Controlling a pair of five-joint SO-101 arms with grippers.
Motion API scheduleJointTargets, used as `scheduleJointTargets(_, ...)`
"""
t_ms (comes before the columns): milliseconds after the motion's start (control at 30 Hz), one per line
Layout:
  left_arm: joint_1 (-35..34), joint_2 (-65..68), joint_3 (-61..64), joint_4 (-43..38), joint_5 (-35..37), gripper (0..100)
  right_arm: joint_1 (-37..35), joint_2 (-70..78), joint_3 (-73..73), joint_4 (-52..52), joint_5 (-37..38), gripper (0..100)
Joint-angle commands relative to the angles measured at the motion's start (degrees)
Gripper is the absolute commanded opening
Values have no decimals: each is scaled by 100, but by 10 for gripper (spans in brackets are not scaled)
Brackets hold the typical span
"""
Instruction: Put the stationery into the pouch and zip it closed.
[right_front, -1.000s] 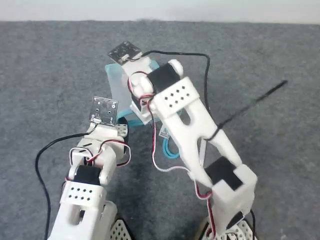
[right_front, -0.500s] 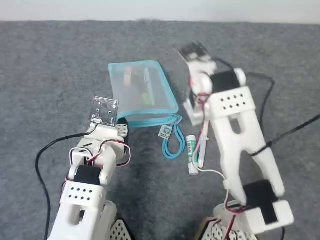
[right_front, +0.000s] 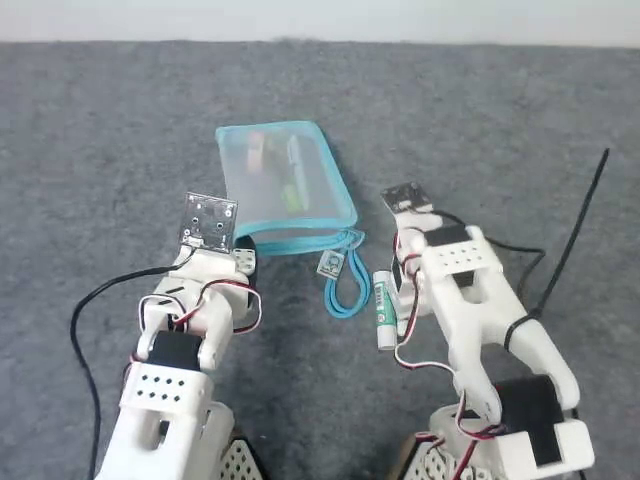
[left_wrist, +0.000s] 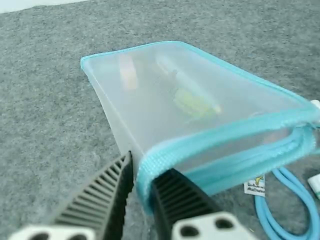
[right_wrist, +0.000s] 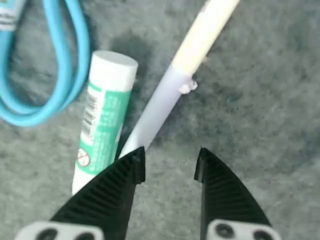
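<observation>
High view: pouch (right_front: 285, 180) lies flat on grey table (right_front: 100, 120), mouth edge twd the arms, coloured items visible inside. Left gripper (right_front: 245, 246) sits at pouch's near corner. Blue cord loop (right_front: 343, 288) lies just beside the mouth. Glue stick (right_front: 383, 310) and pen (right_front: 405, 312) lie side by side, outside pouch, next to the loop. Right arm (right_front: 470, 300) is over them.

Left wrist view: left gripper pinched on pouch's blue zip edge at the corner; edge is between the two fingers w/ only a narrow gap. Pouch extends away from gripper.

Right wrist view: right gripper (right_wrist: 170, 160) parted approx. halfway, nothing held. Pen's near end lies at one fingertip (right_wrist: 136, 159); glue stick touches pen on its outer side, off the gap. Bare table between jaws.
</observation>
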Motion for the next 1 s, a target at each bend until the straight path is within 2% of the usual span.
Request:
scheduleJointTargets(0,9,-26,-40,-149,-35,11,40,-356,202,-549,-88,175)
scheduleJointTargets(367,18,-26,-40,-149,-35,11,-31,-426,185,-822,-1064,177)
scheduleJointTargets(633,18,-26,-40,-149,-44,11,-637,-426,88,-875,-1099,177)
scheduleJointTargets(967,18,-18,-48,-308,-44,11,-699,-919,149,-822,-1108,177)
